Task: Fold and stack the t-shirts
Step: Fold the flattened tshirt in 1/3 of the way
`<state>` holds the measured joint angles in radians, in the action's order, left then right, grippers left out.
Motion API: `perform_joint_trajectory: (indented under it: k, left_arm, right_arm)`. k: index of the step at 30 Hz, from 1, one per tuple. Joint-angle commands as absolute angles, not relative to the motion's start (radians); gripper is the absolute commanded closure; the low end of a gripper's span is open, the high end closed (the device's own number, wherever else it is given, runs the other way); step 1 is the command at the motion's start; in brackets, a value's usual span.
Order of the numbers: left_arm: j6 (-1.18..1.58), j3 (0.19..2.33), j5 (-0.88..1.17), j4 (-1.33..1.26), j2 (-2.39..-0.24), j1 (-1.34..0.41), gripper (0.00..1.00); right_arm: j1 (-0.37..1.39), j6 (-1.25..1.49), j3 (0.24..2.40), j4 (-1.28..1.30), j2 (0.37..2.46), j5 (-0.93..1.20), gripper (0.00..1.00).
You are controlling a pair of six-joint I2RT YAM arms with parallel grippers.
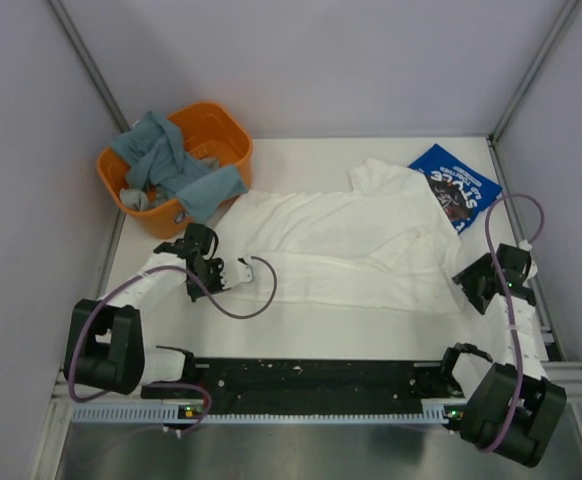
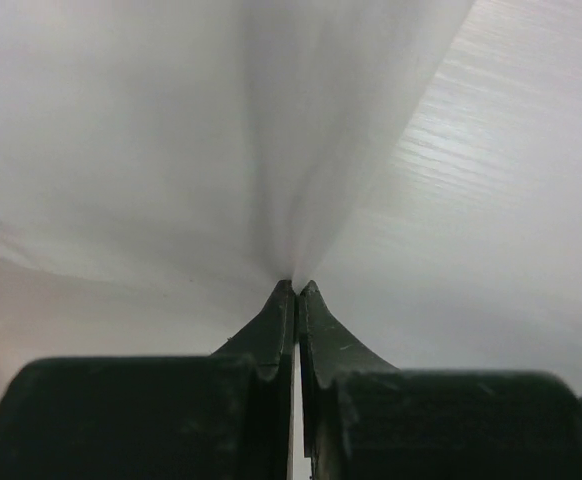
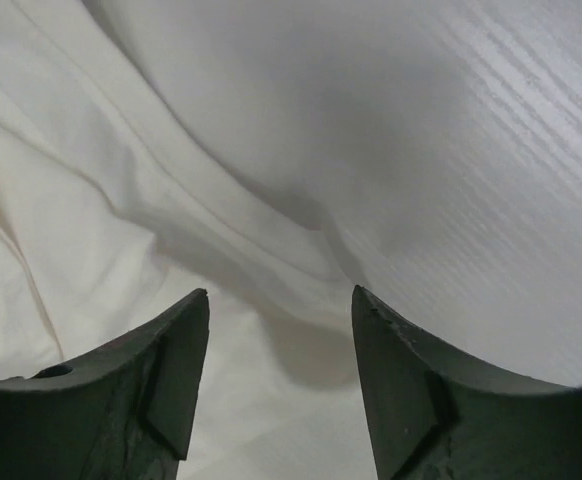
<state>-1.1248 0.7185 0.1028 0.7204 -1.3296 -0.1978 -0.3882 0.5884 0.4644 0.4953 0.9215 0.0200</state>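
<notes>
Pinches the left edge of the white shirt [image 1: 341, 245] in the clenched left end effector [image 2: 296, 288]; holds the right end effector [image 3: 281, 310] released, jaws apart, over that shirt's right edge.

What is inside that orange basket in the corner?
Crumpled grey-blue cloth fills the orange basket, some spilling over its near rim. Whatever lies beneath it, and the basket's floor, is covered.
</notes>
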Motion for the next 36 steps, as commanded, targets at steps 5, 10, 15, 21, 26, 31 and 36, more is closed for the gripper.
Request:
perform_joint_trajectory:
  k: [5, 10, 15, 21, 26, 31, 36]
  left_arm:
    - [-1.086, 0.698, 0.163, 0.801, -1.255, -0.193, 1.00]
    - [-1.088, 0.703, 0.163, 0.787, -1.244, -0.193, 1.00]
    - [-1.098, 0.722, 0.182, 0.770, -1.233, -0.195, 1.00]
    - [-1.120, 0.730, 0.193, 0.770, -1.232, -0.196, 1.00]
    - [-1.127, 0.727, 0.176, 0.765, -1.221, -0.196, 1.00]
    - [-1.170, 0.724, 0.160, 0.843, -1.189, -0.196, 1.00]
    - [-1.252, 0.721, 0.141, 0.981, -1.157, -0.196, 1.00]
  right_arm:
    - [-0.414, 0.584, 0.575, 0.621, 0.777, 0.051, 0.37]
    - [-0.414, 0.692, 0.537, 0.727, 0.663, 0.145, 0.36]
    - [-0.414, 0.833, 0.413, 0.715, 0.669, 0.195, 0.37]
    - [-0.414, 0.871, 0.382, 0.649, 0.773, 0.133, 0.40]
    - [-0.416, 0.851, 0.387, 0.604, 0.893, 0.092, 0.74]
    - [-0.416, 0.859, 0.420, 0.609, 0.885, 0.113, 1.00]
    - [-0.436, 0.900, 0.459, 0.672, 0.796, 0.120, 1.00]
